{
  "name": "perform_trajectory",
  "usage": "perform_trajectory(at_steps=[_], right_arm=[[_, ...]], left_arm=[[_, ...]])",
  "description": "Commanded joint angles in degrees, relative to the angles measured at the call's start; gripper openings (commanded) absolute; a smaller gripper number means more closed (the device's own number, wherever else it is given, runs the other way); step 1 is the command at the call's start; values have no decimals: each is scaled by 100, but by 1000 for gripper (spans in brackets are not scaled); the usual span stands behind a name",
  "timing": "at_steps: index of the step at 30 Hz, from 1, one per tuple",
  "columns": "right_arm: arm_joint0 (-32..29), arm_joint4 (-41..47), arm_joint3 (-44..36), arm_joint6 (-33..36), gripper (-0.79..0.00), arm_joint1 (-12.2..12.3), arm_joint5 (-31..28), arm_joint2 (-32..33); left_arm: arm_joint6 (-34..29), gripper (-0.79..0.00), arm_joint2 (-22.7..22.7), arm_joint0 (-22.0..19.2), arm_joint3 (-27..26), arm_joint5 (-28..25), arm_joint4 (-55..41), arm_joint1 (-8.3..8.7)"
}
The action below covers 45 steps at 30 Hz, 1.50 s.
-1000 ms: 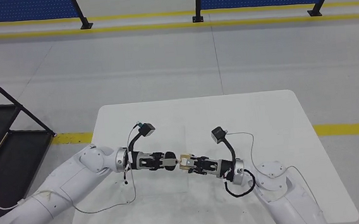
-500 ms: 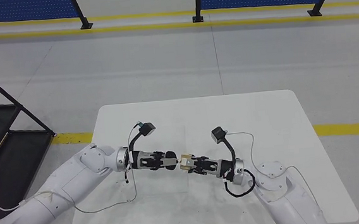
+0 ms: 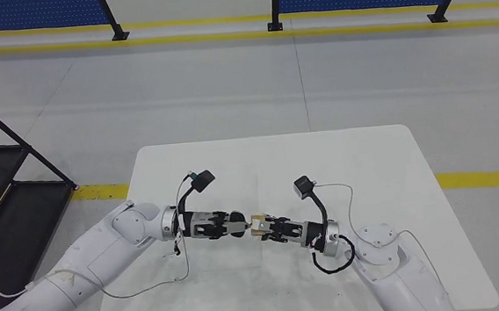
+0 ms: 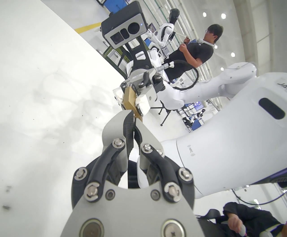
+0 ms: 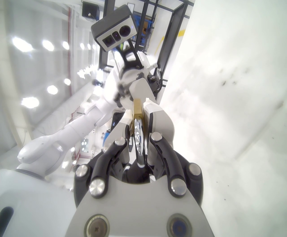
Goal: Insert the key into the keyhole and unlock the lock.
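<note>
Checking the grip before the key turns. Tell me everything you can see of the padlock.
The padlock is a small, flat, brass-coloured block with a shiny silver shackle. The right gripper clamps its broad faces between white pads, shackle pointing back toward that wrist, over the white table. The left gripper holds the key, edge-on, at its far end; the keyhole is hidden.

Brass lock [image 4: 129, 101] midair, key [image 4: 134, 125] seemingly inserted

Right pincer [image 3: 262, 228] just before left pincer [image 3: 242, 224]
</note>
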Motion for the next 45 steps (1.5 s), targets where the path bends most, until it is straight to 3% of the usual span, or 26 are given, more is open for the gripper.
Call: perform_trajectory(at_steps=[1,16,45], right_arm=[[0,0,0,0,-785,0,0,0],[0,0,0,0,-785,0,0,0],[0,0,0,0,-785,0,0,0]], left_arm=[[69,-785,-55,27,17,-67,100,0],[617,-785,-437,246,-140,-192,1076,-72],[1971,-785,-1328,1058,-788,-192,3102,-134]])
